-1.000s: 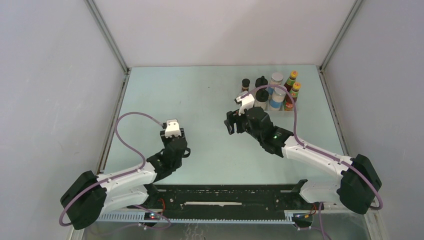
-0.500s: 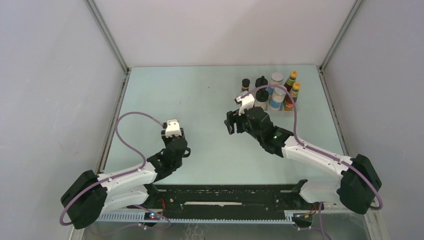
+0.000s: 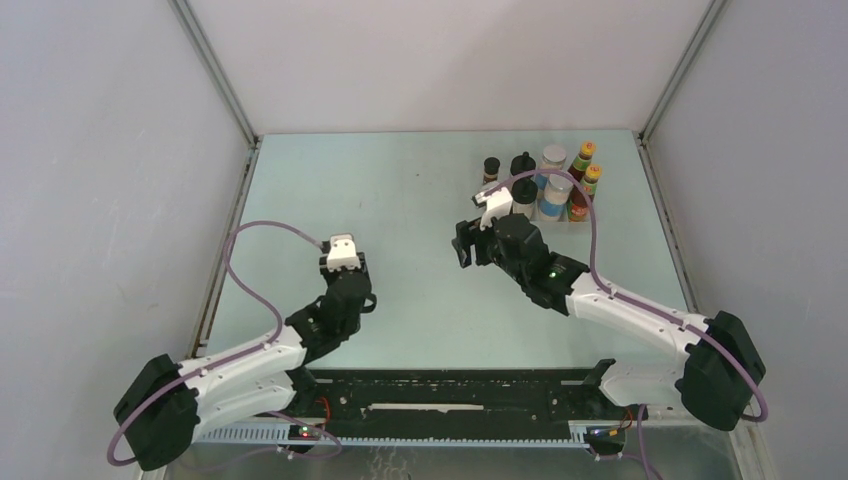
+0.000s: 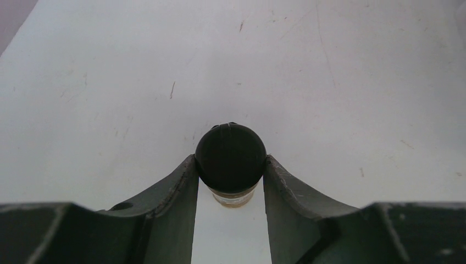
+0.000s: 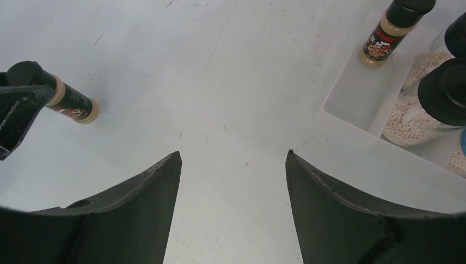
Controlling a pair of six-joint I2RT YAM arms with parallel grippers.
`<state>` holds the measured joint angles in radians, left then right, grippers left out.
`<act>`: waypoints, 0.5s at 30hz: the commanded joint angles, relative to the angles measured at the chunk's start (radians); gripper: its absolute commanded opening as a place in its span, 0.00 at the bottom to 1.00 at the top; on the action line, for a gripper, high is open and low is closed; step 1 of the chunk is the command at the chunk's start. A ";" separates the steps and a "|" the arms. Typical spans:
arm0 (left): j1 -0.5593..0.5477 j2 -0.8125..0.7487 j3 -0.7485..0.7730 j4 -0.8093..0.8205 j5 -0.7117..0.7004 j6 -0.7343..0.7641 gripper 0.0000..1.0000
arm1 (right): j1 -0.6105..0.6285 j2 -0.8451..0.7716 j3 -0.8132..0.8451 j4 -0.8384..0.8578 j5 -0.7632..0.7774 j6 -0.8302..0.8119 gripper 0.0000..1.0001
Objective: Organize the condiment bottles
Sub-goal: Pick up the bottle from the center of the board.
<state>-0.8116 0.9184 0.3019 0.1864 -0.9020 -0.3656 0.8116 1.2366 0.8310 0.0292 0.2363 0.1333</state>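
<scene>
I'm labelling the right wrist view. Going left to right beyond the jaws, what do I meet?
first tiny jar → tray → second tiny jar → black-lidded jar

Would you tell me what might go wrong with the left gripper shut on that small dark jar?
The left gripper pinches the small dark jar only by its round cap, at the very tips, so it might slip or swing. The tray looks crowded; placing it could knock the black-lidded jar.
</scene>
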 commanded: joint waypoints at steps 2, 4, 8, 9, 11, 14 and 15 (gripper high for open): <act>-0.010 -0.044 0.153 -0.028 0.048 0.062 0.00 | -0.018 -0.061 0.004 0.009 0.037 0.002 0.78; -0.010 -0.041 0.186 -0.040 0.074 0.078 0.00 | -0.029 -0.072 0.004 0.005 0.036 0.003 0.78; -0.010 -0.027 0.232 -0.041 0.115 0.090 0.00 | -0.049 -0.091 0.004 -0.008 0.040 0.004 0.78; -0.012 -0.021 0.244 -0.039 0.125 0.095 0.00 | -0.054 -0.096 0.004 -0.013 0.042 0.005 0.78; -0.011 -0.002 0.271 -0.029 0.148 0.108 0.00 | -0.064 -0.107 0.002 -0.017 0.050 0.006 0.78; -0.013 0.043 0.312 -0.008 0.193 0.139 0.00 | -0.087 -0.134 -0.011 -0.015 0.058 0.015 0.78; -0.014 0.058 0.326 -0.001 0.207 0.150 0.00 | -0.098 -0.142 -0.015 -0.017 0.063 0.017 0.78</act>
<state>-0.8162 0.9298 0.5323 0.1406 -0.7639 -0.2790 0.7460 1.1431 0.8265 0.0132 0.2630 0.1337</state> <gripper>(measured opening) 0.480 0.778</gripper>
